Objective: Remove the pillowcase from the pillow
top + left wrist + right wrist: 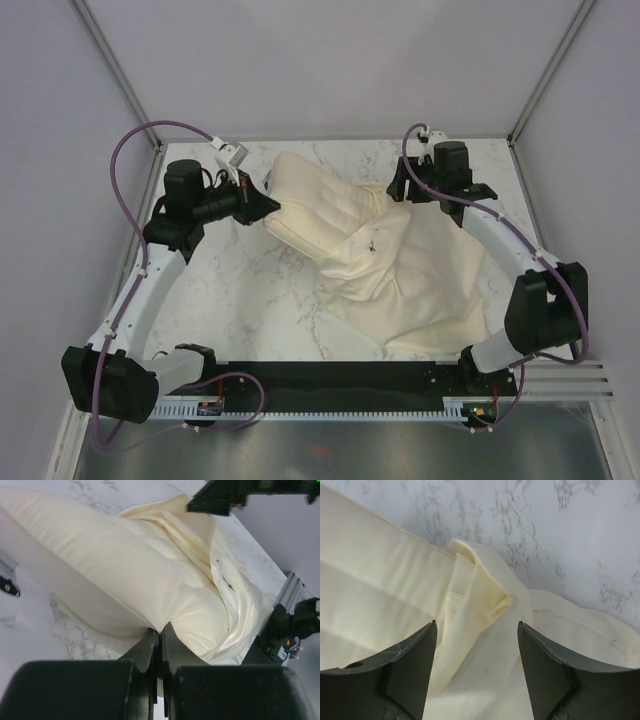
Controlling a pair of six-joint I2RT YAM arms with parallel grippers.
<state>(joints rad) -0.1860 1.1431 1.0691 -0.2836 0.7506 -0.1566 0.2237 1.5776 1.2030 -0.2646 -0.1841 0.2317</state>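
Pillowcase (487,597) just beneath splayed right hand (476,630)

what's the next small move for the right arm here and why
Probably lower and close the right gripper on the bunched edge of the pillowcase, which sits between its open fingers. The left gripper is already shut on a corner of the pillow, so the pillow looks anchored for a pull.

The right end effector (477,626), fingers spread, hangs over the pillowcase (485,587) bunched beside the pillow (370,580); marble surface (570,530) beyond the pillow.
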